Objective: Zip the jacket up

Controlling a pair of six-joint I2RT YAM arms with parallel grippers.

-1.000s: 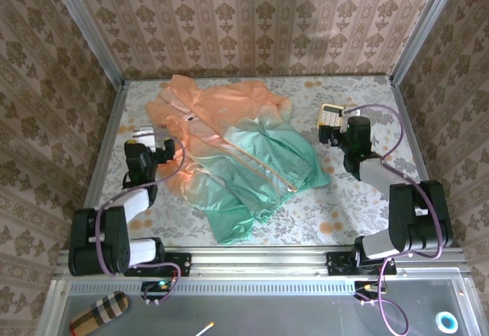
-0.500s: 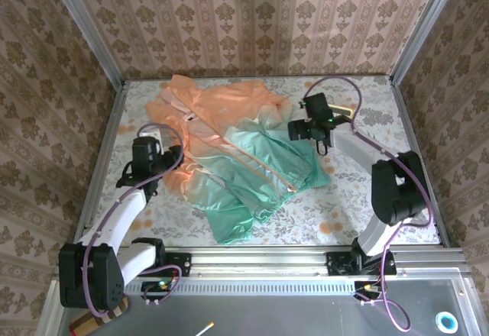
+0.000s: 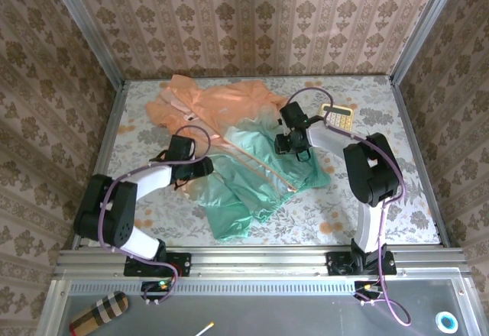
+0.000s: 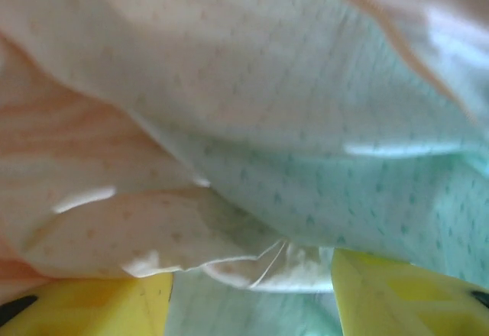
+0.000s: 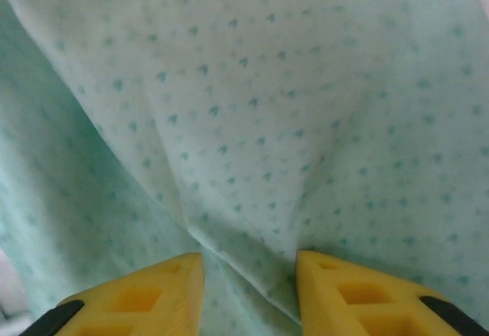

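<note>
1. The jacket (image 3: 252,160) sprawls over the desk's (image 3: 382,198) middle and far left, blocking low passes.
2. Bare desk stays free along the near edge and right side.
3. A small calculator (image 3: 338,117) occupies the far right.
4. Patterned walls (image 3: 252,23) close three sides.

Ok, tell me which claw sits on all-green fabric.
The right claw; only mint jacket lies before it, while the left claw faces peach and mint.
</note>
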